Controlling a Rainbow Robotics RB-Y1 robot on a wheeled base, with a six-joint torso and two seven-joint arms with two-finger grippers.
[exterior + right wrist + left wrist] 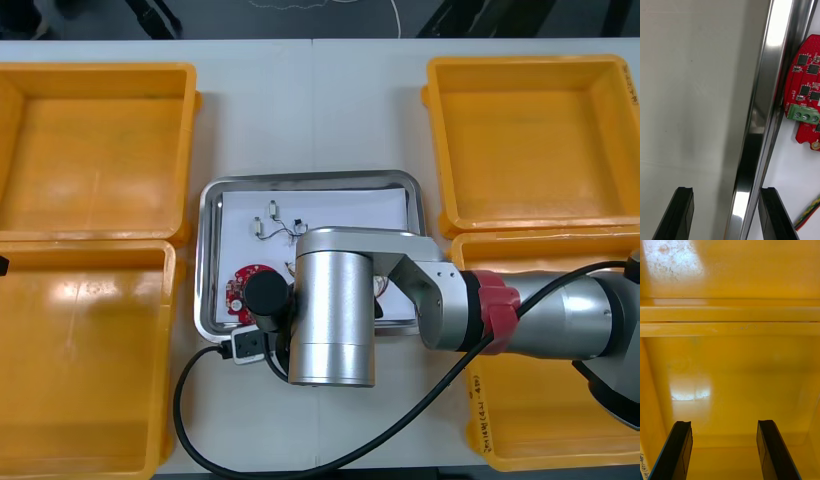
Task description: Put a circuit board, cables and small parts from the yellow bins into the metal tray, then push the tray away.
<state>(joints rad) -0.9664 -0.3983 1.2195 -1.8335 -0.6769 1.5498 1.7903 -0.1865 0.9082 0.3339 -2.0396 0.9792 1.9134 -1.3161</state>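
Right arm comes in from 4 o'clock. Its wrist housing sits over the 6 o'clock rim of the metal tray and covers that stretch of rim and whatever lies under it.

Wrist cam: right gripper is released, fingers spread and straddling the tray's shiny rim. One finger is over the bare table, the other over the white inside. It's grasping nothing. Can't tell whether the tips touch rim or table.

Circuit board lies in the tray at its 7 o'clock corner, partly under the wrist from above. On the wrist cam it's cut off at the frame edge and sits just beside the rim's inner wall, with a green connector visible. Red and yellow cable is in the tray near the inside finger, mostly cut off. Small metal parts with thin dark leads sit toward the tray's 11 o'clock, too small to identify.

Left gripper is released and holds nothing, over the floor of a yellow bin. Can't tell which bin.
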